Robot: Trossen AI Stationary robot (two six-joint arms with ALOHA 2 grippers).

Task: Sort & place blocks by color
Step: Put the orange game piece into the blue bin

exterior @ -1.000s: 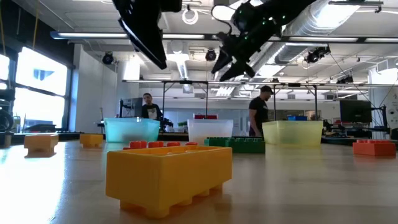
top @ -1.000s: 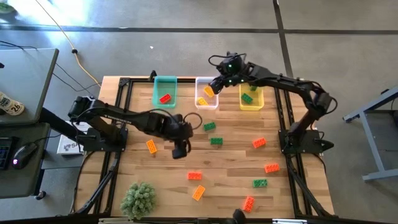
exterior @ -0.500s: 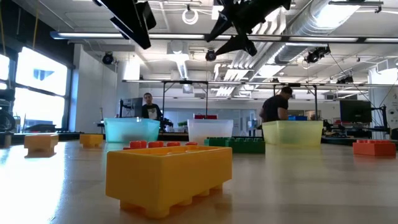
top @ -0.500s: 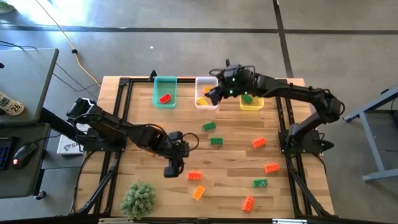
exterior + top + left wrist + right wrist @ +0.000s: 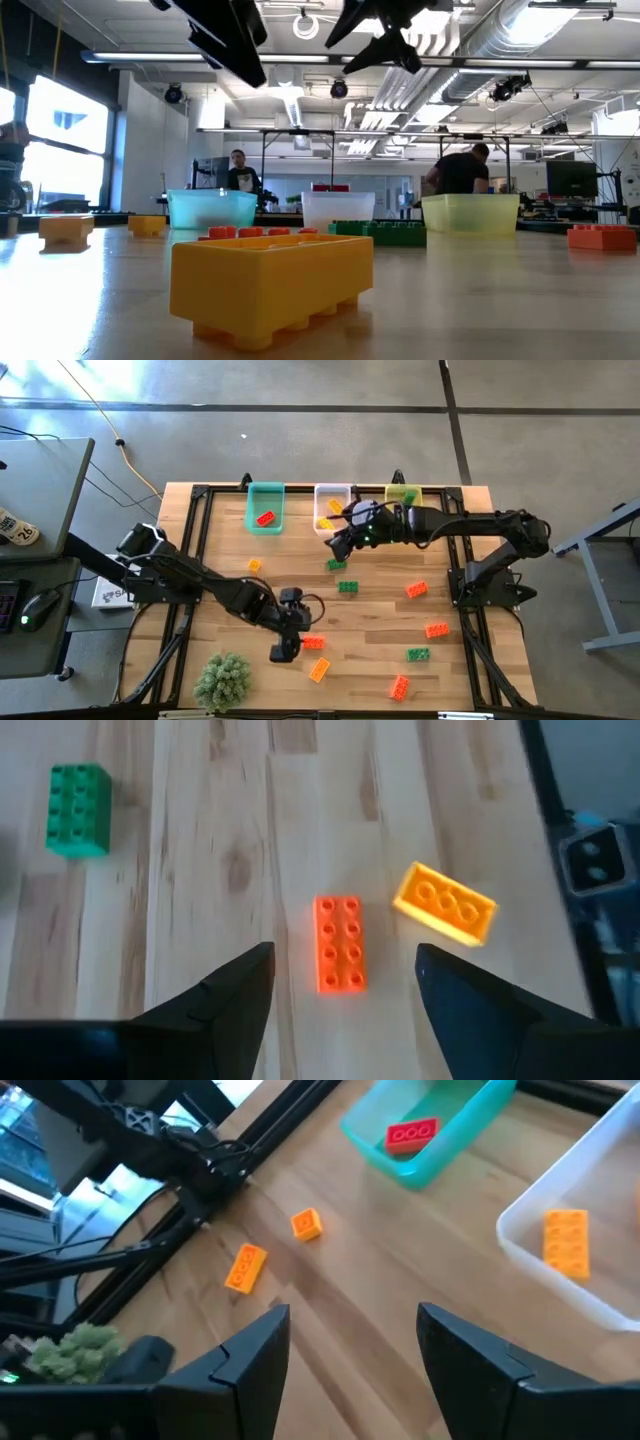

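Coloured blocks lie scattered flat on the wooden table. My left gripper [image 5: 283, 650] [image 5: 345, 954] hangs open near the near edge, above an orange-red block [image 5: 313, 643] [image 5: 339, 943] that shows between its fingers. A yellow block [image 5: 319, 669] [image 5: 445, 903] lies beside it. My right gripper [image 5: 338, 545] [image 5: 352, 1315] is open and empty, above a green block [image 5: 336, 564], on the near side of the white bin [image 5: 332, 510]. The teal bin [image 5: 265, 508] [image 5: 430, 1140] holds a red block [image 5: 411, 1133]. The white bin [image 5: 560, 1270] holds yellow-orange blocks [image 5: 567, 1240].
The yellow bin [image 5: 403, 493] stands at the far edge, partly under the right arm. More blocks: green [image 5: 348, 587], orange-red [image 5: 417, 590], orange [image 5: 436, 629], green [image 5: 418, 654], orange [image 5: 400, 686], small orange [image 5: 255, 566]. A green plant [image 5: 222, 680] sits at the near left corner.
My left gripper has travelled from the table's middle toward the near edge, ending beside the orange-red block. My right gripper has drawn back from over the white bin toward the near edge, to above the green block.
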